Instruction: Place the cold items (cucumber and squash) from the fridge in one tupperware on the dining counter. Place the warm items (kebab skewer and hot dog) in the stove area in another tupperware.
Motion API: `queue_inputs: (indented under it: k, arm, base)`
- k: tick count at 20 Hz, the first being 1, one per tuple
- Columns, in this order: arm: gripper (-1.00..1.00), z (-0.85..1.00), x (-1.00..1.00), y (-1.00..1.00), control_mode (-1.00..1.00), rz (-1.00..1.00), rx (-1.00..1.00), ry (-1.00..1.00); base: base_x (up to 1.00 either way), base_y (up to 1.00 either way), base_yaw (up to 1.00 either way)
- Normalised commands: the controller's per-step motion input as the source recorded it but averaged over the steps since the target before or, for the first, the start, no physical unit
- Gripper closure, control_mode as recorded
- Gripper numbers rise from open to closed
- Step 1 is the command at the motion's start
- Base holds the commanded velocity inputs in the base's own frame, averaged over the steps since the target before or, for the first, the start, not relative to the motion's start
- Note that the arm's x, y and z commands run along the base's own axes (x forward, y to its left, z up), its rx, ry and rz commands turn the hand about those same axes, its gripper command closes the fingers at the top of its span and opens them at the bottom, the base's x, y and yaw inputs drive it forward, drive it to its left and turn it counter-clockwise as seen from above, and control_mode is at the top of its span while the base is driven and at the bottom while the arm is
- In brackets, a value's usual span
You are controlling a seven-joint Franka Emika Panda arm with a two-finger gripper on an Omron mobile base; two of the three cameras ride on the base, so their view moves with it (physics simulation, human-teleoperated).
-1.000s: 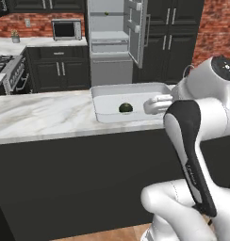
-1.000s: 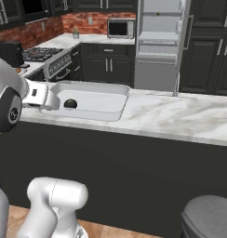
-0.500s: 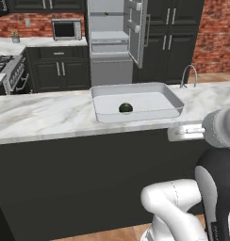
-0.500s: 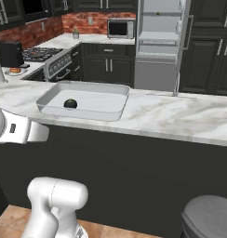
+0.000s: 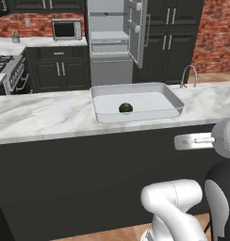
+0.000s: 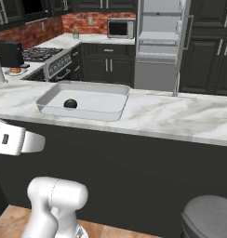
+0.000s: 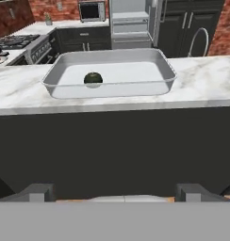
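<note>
A small, round, dark green item, squash or cucumber I could not tell, lay inside the clear, shallow tupperware, left of its middle in the hand view, alone on the pale floor. The tupperware stood on the marble surface of the dining counter, near a curved faucet. A second earlier the arm had reached over the tupperware's near edge; since then it had drawn back and down, and the gripper faced the dark counter front, its finger tips spread wide apart and holding nothing. Behind, the fridge stood with its door open, a microwave to its left.
</note>
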Motion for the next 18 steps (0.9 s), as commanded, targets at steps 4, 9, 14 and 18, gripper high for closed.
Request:
queue_inputs:
  k: [4, 9, 14, 18]
  arm:
    - [-1.00, -0.01, -0.05, 0.00, 1.00, 0.00, 0.00, -0.01]
    - [-1.00, 0.00, 0.00, 0.00, 1.00, 0.00, 0.00, 0.00]
    - [-1.00, 0.00, 0.00, 0.00, 1.00, 0.00, 0.00, 0.00]
    - [-1.00, 0.00, 0.00, 0.00, 1.00, 0.00, 0.00, 0.00]
  base:
    - [-0.34, -0.12, -0.10]
    - [-0.61, -0.62, -0.28]
    - [-0.64, -0.79, -0.45]
    - [-0.72, -0.92, -0.45]
